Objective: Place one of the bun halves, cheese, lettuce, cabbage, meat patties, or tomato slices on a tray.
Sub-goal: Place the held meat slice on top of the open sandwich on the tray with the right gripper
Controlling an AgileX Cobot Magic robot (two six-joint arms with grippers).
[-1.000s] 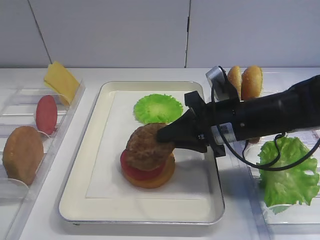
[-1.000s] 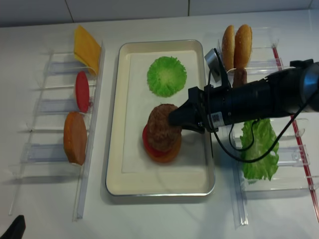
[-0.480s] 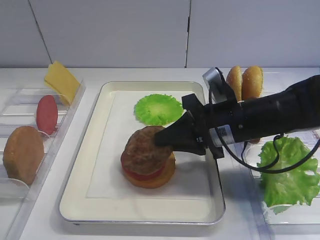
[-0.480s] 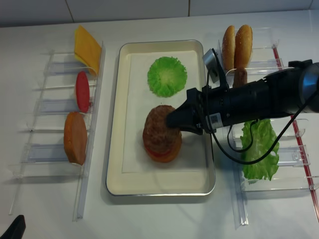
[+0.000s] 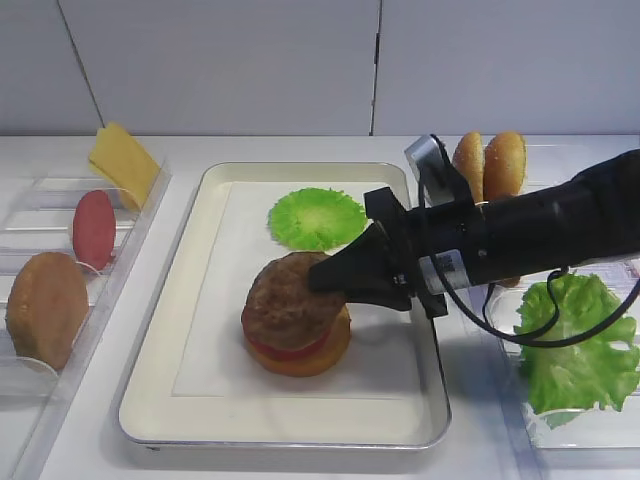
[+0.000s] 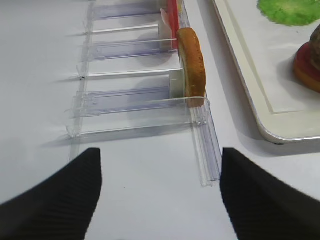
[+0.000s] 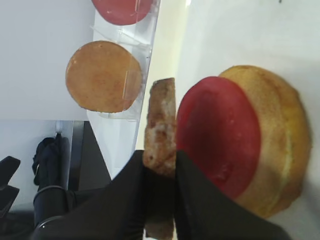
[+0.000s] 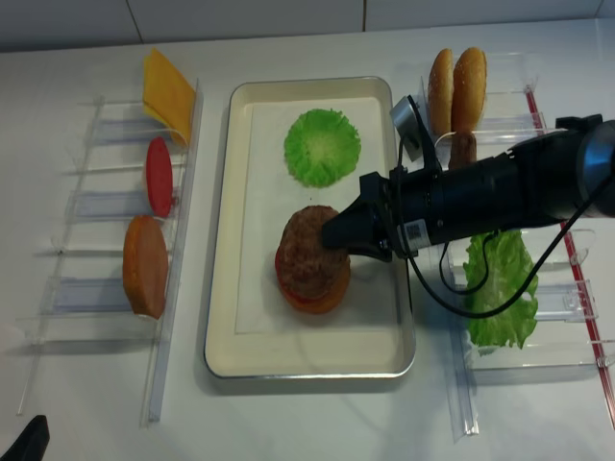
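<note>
Patty [image 5: 290,300] is held tilted above tomato [image 5: 285,347], edge clamped by right pincer [image 5: 330,277].

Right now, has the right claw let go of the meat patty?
No, in the right wrist view the right claw is shut on the meat patty, pinching its edge.

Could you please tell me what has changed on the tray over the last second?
The right gripper, still shut on the meat patty, has shifted it a little, still tilted above the tomato slice and bun half. The tray and green round stayed put.
</note>
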